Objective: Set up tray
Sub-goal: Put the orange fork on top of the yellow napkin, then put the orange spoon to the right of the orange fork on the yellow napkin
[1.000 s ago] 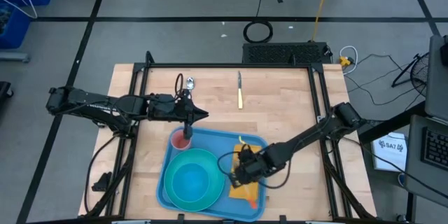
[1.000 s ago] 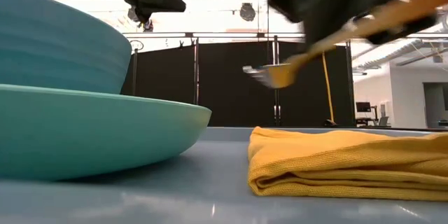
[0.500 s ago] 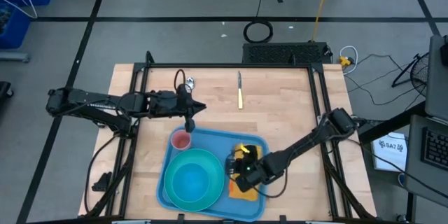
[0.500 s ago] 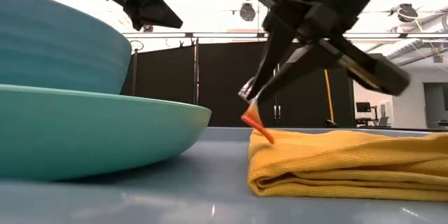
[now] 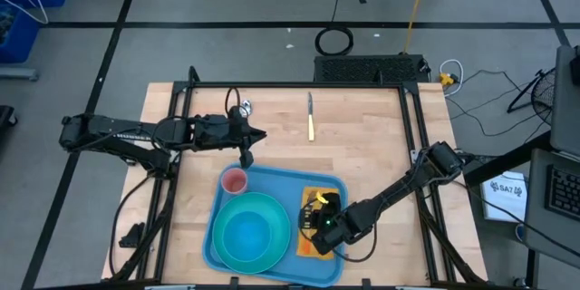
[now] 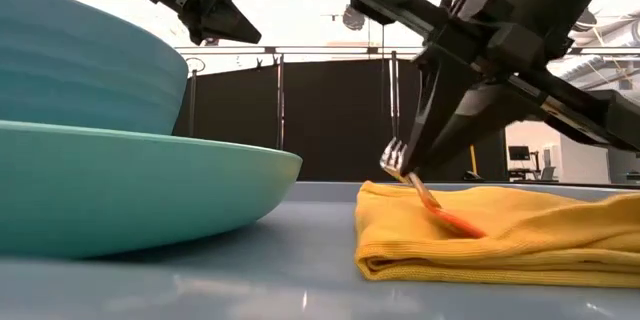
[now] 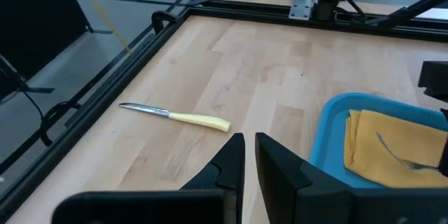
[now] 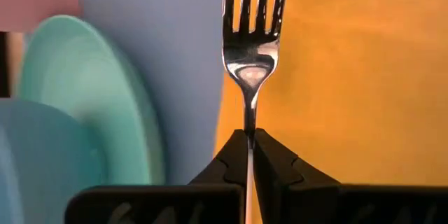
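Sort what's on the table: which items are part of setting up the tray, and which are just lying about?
Part of the job:
- tray
- napkin on the tray
- fork, gripped by the right tool over the napkin
- plate and bowl
- pink cup
- knife, probably, off the tray

Lying about:
- left tool, empty above the table
- small shiny item, unclear

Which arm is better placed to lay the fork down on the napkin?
The right. Its hand is shut on the silver fork with the orange handle, low over the folded orange-yellow napkin. The left hand holds nothing and hovers beyond the light-blue plastic tray.
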Robot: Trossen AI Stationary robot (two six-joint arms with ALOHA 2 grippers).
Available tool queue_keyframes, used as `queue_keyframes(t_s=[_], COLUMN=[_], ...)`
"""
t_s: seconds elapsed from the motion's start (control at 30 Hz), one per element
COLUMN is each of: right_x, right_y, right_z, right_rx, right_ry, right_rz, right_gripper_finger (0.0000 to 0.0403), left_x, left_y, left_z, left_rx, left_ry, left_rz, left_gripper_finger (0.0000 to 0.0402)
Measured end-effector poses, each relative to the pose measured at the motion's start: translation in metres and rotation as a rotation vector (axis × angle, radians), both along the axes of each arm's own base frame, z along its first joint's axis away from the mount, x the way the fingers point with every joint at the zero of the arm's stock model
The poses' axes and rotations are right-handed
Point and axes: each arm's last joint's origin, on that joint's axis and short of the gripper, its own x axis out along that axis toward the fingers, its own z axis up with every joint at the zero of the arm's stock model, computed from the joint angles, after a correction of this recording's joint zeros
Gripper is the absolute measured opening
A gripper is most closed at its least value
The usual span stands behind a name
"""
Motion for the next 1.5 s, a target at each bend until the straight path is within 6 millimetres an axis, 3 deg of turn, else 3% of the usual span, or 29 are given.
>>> queue_keyframes(t_s=[0.37, 0.93, 1.1, 1.23, 1.37, 1.5], right_x=[0.004, 0.008, 0.008, 0.003, -0.016, -0.043], right_y=[-0.008, -0.013, -0.019, -0.04, -0.062, -0.081], right_z=[-0.001, 0.007, 0.049, 0.094, 0.145, 0.185], right_rx=[0.017, -0.093, -0.316, -0.59, -0.875, -1.173], right_ry=[0.042, 0.002, -0.128, -0.16, -0.138, -0.015], right_rz=[0.028, 0.11, 0.251, 0.389, 0.475, 0.502], right_gripper_finger=[0.0005, 0.0107, 0.0119, 0.012, 0.0119, 0.0119], left_x=[0.0, -0.001, -0.001, 0.0, -0.01, -0.025], left_y=[0.0, 0.0, -0.001, 0.002, 0.03, 0.068], left_z=[0.0, -0.003, -0.002, -0.001, -0.01, -0.025], left_rx=[0.003, 0.0, 0.014, 0.017, -0.072, -0.303], left_ry=[0.001, 0.031, 0.028, 0.027, 0.097, 0.165], left_rz=[-0.002, -0.002, -0.027, -0.07, 0.171, 0.344], left_gripper_finger=[0.0042, 0.0042, 0.0042, 0.0042, 0.0042, 0.0042])
